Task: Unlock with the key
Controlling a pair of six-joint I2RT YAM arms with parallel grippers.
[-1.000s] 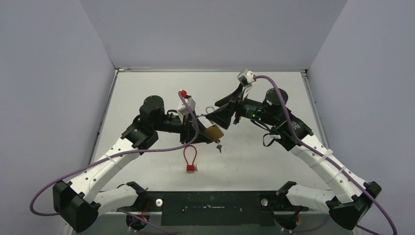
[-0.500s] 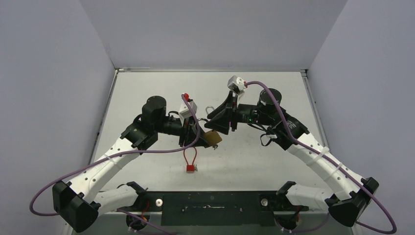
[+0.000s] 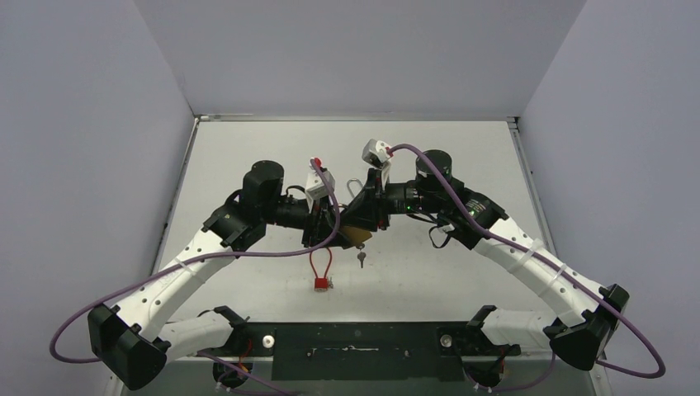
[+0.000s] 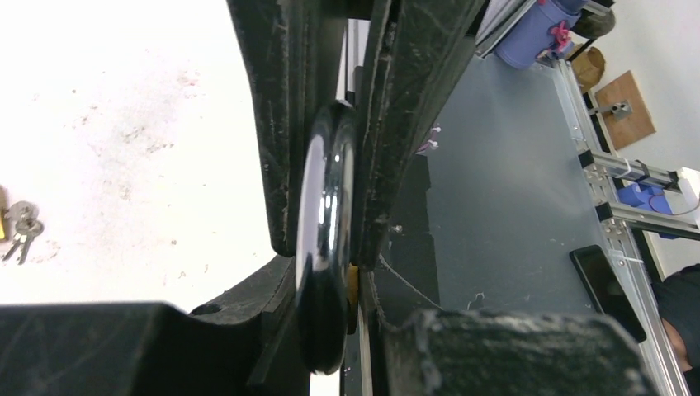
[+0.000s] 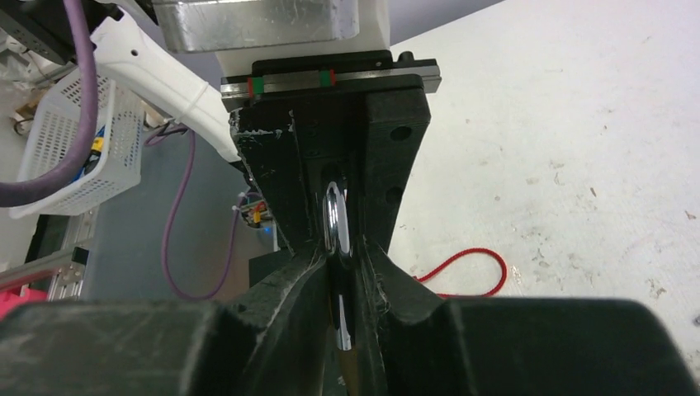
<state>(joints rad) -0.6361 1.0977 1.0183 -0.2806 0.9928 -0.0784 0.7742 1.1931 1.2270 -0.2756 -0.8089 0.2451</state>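
A brass padlock (image 3: pixel 359 237) hangs above the table between the two arms. It is pinched from both sides. My left gripper (image 3: pixel 330 224) is shut on its brass body from the left, with a sliver of brass showing beside the left gripper (image 4: pixel 330 330). My right gripper (image 3: pixel 361 216) meets it head-on from the right and is shut on the chrome shackle (image 5: pixel 336 216), which runs down into the right gripper (image 5: pixel 342 322). A small key (image 3: pixel 361 258) dangles below the padlock body.
A red cable lock (image 3: pixel 320 269) lies on the white table in front of the grippers, and its red loop (image 5: pixel 472 262) shows in the right wrist view. A pair of keys (image 4: pixel 18 227) shows at the left edge of the left wrist view. Grey walls enclose the table.
My right arm swung left to the padlock and its jaws closed on the shackle. The padlock and dangling key shifted slightly toward the near edge. The left gripper kept its grip.
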